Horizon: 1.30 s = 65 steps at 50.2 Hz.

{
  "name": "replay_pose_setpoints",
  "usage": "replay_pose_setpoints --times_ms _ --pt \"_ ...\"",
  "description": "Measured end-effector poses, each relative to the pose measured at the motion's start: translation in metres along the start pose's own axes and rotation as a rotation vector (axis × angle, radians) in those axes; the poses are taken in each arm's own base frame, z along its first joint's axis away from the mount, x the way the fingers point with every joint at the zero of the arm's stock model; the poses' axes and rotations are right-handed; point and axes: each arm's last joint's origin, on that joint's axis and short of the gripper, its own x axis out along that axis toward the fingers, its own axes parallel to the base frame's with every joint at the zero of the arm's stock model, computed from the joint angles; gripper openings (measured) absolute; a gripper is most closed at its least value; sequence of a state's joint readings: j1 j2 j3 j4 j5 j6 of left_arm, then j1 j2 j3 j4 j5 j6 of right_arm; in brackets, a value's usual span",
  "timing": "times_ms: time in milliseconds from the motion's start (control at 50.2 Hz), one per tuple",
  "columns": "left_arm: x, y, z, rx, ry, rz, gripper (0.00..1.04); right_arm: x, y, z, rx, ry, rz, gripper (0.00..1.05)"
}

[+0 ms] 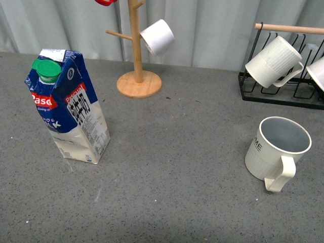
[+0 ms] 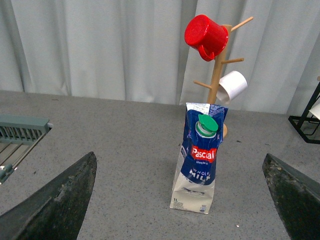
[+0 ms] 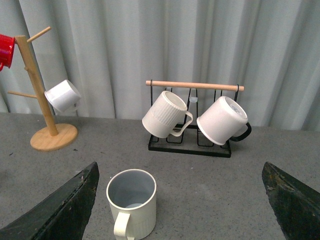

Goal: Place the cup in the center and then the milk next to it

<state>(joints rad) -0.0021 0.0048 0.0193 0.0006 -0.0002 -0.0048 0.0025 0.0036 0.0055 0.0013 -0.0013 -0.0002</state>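
While the right fingers [image 3: 65,210] spread wide, the cup [image 3: 131,202] stands apart ahead.

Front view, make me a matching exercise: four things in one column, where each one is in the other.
1 smooth cream mug with grey-blue inside
2 blue-and-white milk carton, green cap
3 small smooth white cup
4 red mug

A side peg of wooden mug tree
B upright on grey table, right
C top of the tree
D upright on table, left

Pairs: 1-B, 2-D, 3-A, 4-C
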Motion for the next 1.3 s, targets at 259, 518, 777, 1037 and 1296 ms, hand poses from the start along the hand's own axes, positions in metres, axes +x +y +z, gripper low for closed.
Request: replay_pose_setpoints --times_ms 259,518,777,1037,1296 --pt "0.0000 0.0000 0.0000 0.000 0.000 0.000 0.98 0.0000 0.0000 0.0000 0.000 0.000 0.000 0.95" --pt "0.0000 0.0000 0.0000 0.000 0.000 0.000 0.98 0.0000 0.0000 0.0000 0.000 0.000 0.000 0.95" --pt "0.0000 0.0000 0.0000 0.000 0.000 0.000 0.98 0.0000 0.0000 0.0000 0.000 0.000 0.000 0.95" --pt "0.0000 0.0000 0.0000 0.000 0.000 0.000 0.98 0.0000 0.0000 0.0000 0.000 0.000 0.000 0.95" --pt "0.0000 0.0000 0.0000 0.000 0.000 0.000 0.98 0.0000 0.0000 0.0000 0.000 0.000 0.000 0.95"
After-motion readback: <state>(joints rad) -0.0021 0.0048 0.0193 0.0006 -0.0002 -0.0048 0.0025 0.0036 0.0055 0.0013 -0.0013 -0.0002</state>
